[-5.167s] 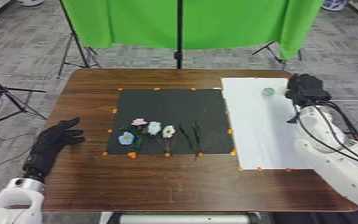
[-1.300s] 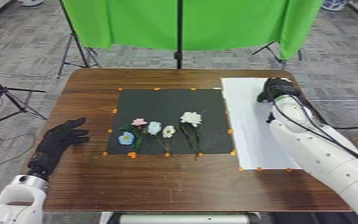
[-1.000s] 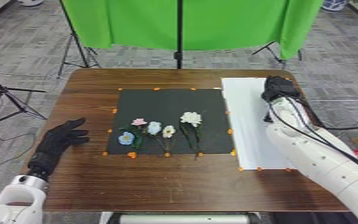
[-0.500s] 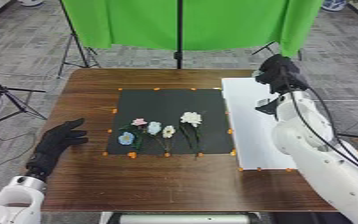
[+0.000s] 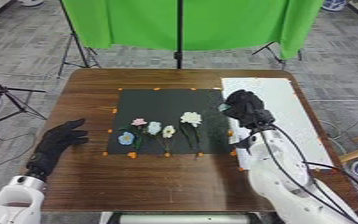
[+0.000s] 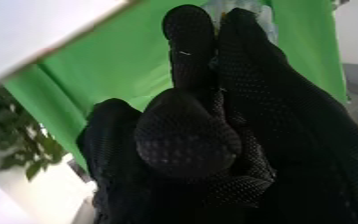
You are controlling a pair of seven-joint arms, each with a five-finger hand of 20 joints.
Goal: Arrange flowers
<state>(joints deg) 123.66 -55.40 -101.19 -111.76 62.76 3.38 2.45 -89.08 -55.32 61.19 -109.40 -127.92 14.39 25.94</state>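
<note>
My right hand is over the seam between the black mat and the white board, curled round a small pale greenish thing at its left side. In the right wrist view the glove of my right hand has that pale translucent thing behind its fingertips. On the mat lie a white flower above dark green stems, a pink flower, a blue one, a pale blue one and a cream one. My left hand hangs still above the table's left.
The white board lies on the brown table, right of the mat. Orange markers line the edges of mat and board. Behind the table hang a green cloth and a dark stand.
A white flower has come to lie above the green stems since the earliest frame, and the pale thing has left the board. My right hand has swung left and nearer from the board's far end.
</note>
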